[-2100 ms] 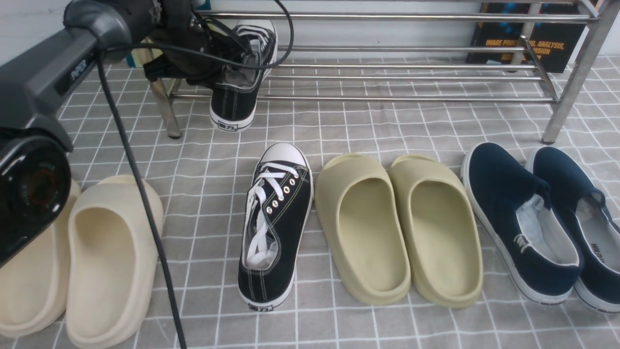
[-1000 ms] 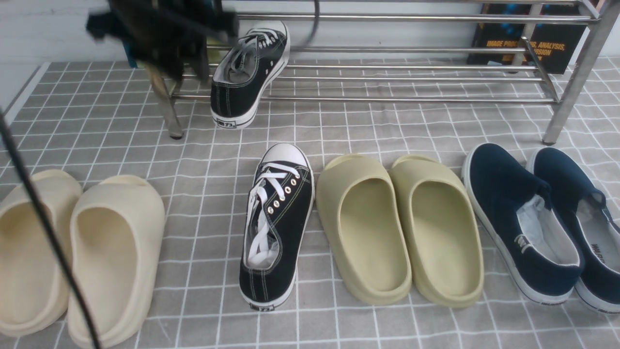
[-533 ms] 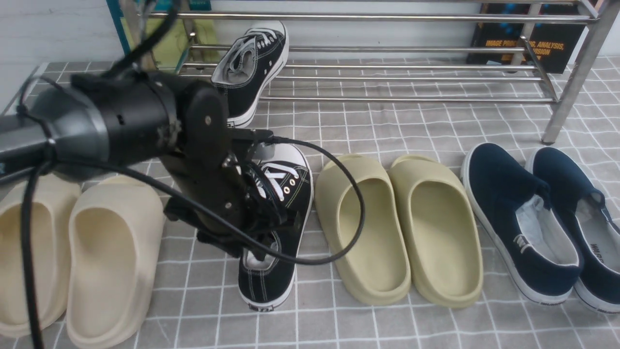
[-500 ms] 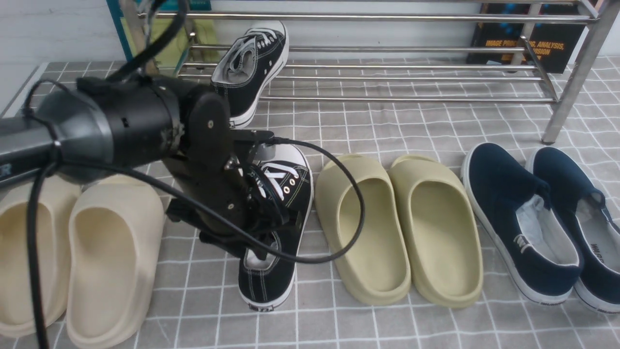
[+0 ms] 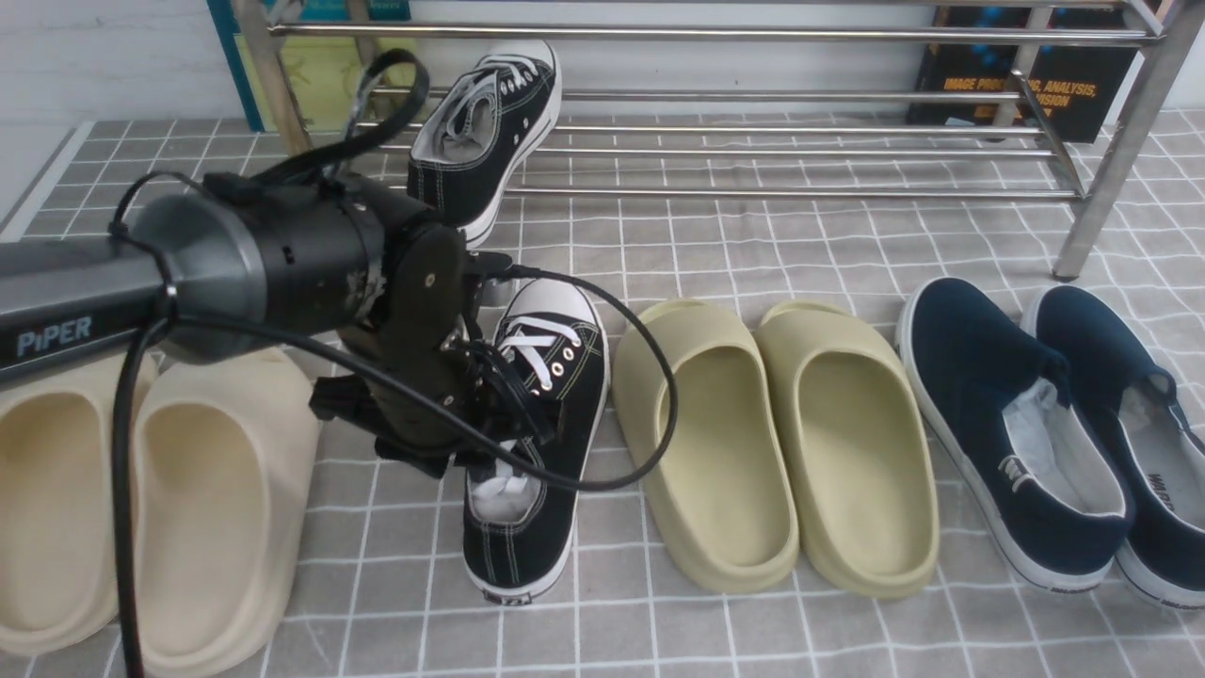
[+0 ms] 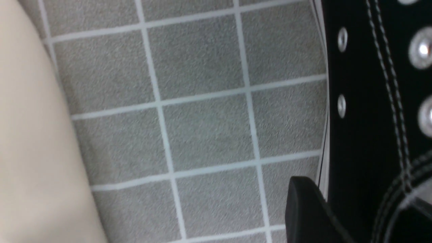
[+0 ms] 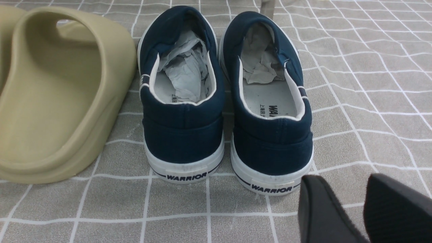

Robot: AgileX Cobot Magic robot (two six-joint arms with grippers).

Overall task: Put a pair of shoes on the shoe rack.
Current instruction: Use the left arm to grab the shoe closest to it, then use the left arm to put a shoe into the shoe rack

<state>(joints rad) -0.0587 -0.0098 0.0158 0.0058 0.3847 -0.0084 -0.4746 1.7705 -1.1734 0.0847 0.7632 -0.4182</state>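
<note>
Lying at the centre of the front view, the near black sneaker looks light, with soft canvas that would fold under a pinch and a stiffer, grippier rubber sole; its side wall by the open collar seems the best hold. Its mate sits at upper left-centre on the shoe rack, heel jutting forward. The left end effector is over the near sneaker, though whether it grips I cannot tell; the right end effector is parted and holding nothing.
</note>
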